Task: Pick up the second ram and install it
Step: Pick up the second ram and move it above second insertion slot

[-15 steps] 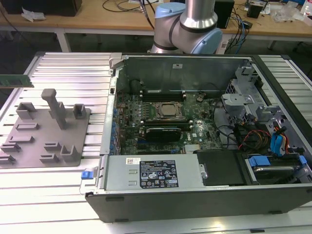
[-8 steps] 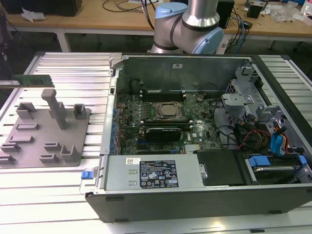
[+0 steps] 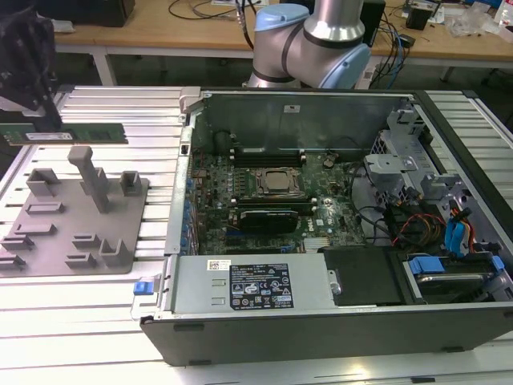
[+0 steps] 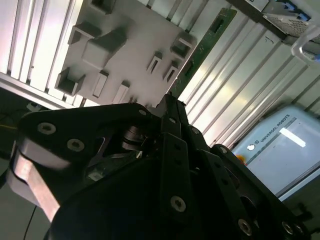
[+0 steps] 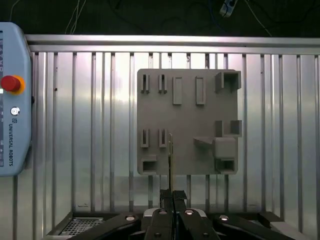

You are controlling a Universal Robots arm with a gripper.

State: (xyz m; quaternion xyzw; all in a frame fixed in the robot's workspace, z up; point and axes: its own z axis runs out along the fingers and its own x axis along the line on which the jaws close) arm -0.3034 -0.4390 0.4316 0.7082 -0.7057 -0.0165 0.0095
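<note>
Exterior view: we see a ribbed metal table (image 3: 80,321) running across the whole scene. On it, from the centre out to three o'clock, lies an open computer case (image 3: 337,321) with its green board (image 3: 216,200) facing up. At twelve o'clock, behind the case, stands the grey and blue robot arm (image 3: 321,40). At nine o'clock of the case a grey tray (image 3: 56,233) lies flat on the table, its raised blocks and slots pointing up. In both wrist views the same tray (image 5: 190,115) (image 4: 135,45) lies on the ribbed table, and a pale blue control tablet (image 5: 10,100) (image 4: 285,145) rests on the table to one side of it.

At ten o'clock in the exterior view we find the black claw (image 3: 44,120), above the tray's far edge. Its fingers are clamped together on the memory stick (image 3: 80,134), gripping it near the middle. The stick hangs level, one end pointing towards the case, lifted clear of the tray's blocks and well apart from the case. In the first wrist view the claw (image 5: 172,192) holds the stick (image 5: 170,160) edge-on; the second wrist view shows its green face (image 4: 205,47) reaching out past the claw (image 4: 170,102).
</note>
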